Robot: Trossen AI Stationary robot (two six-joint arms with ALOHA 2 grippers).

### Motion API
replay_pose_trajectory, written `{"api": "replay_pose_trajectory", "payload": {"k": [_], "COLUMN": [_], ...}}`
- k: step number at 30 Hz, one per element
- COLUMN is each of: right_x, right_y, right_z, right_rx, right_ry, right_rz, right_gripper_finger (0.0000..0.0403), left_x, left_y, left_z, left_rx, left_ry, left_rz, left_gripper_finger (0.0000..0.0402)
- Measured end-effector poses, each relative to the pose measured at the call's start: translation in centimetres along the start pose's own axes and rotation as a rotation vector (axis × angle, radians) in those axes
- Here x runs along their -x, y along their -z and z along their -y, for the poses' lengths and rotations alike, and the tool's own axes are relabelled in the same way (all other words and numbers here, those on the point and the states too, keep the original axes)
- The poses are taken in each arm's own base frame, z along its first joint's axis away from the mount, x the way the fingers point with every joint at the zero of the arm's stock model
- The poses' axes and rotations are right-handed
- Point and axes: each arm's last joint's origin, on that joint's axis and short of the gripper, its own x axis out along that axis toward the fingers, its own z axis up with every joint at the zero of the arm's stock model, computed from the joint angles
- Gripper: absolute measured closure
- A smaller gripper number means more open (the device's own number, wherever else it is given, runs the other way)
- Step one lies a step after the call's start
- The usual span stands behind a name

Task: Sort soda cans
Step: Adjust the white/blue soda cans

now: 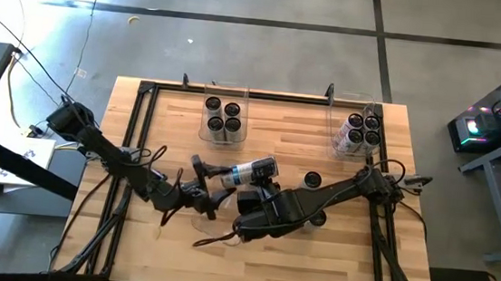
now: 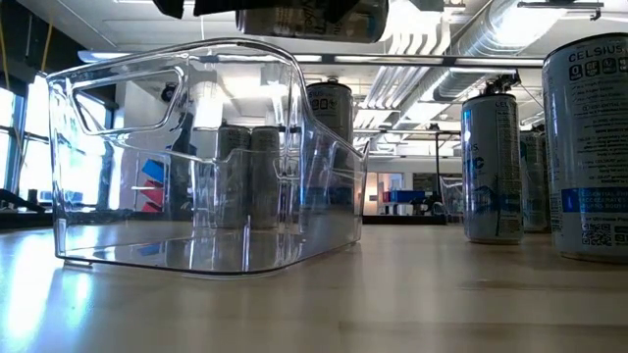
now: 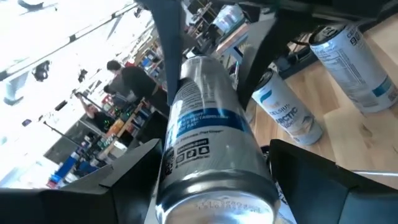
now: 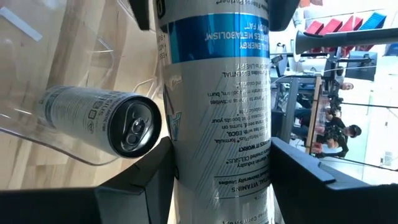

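Both arms are matte black, built of jointed cylindrical segments with loose black cables looping along them. The left tool [image 1: 200,174] and right tool [image 1: 259,196] end in broad, flat, dark fingers [image 4: 134,186].

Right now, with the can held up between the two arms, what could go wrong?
1. Only the right hand grips the can, which is off the table; the left hand is still open around the can's end. If the right hand lets go too early, it may slip and drop.
2. A loose can stands close beside the right arm. A swing toward a bin could knock it over.
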Motion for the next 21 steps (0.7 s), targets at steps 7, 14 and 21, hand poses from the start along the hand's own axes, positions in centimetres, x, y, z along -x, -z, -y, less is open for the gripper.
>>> {"api": "replay_pose_trajectory", "payload": {"k": [7,14,21], "right_x": [0.01,0.02,0.0], "right_y": [-0.04,-0.16,-0.25], "right_z": [-0.03,-0.07,-0.13], "right_rx": [-0.005,0.0,-0.008], "right_ry": [-0.007,-0.025,-0.049], "right_rz": [0.003,0.013,0.02], "right_gripper_finger": [0.02,0.02,0.0173], "left_x": [-0.27,-0.25,-0.17], "left_y": [0.4,0.48,0.65], "left_z": [0.04,0.11,0.31], "left_rx": [0.095,0.148,0.171], "left_ry": [0.003,0.011,0.022], "left_rz": [-0.026,-0.031,-0.042], "left_gripper_finger": [0.011,0.0154,0.016]}}
